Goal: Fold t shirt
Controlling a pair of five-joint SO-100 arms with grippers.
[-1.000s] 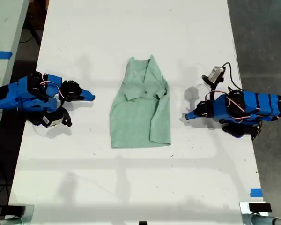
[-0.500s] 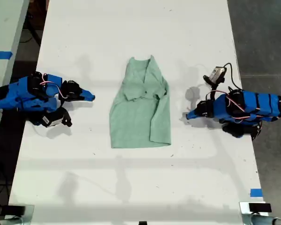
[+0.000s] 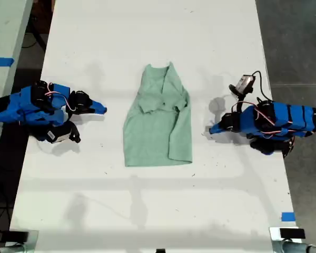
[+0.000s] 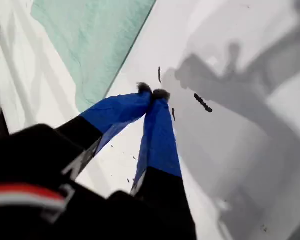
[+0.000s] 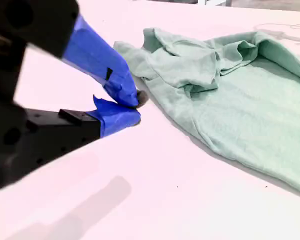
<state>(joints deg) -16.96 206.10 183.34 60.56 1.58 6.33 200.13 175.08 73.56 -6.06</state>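
Over the last second almost nothing has moved: the small pale mint-green fabric t shirt [image 3: 158,124] stays mid-table, sleeves tucked in, between the first gripper [image 3: 211,129] and the second gripper [image 3: 102,109], both clenched empty, so the crosswise fold likely remains.

In my first wrist view the t shirt [image 4: 97,42] runs off the picture's edge, so only one corner shows. My second wrist view cuts it off too (the hem end is gone). Beside the t shirt, small dark specks [image 4: 202,103] on the table [image 4: 230,165] are too tiny to name.
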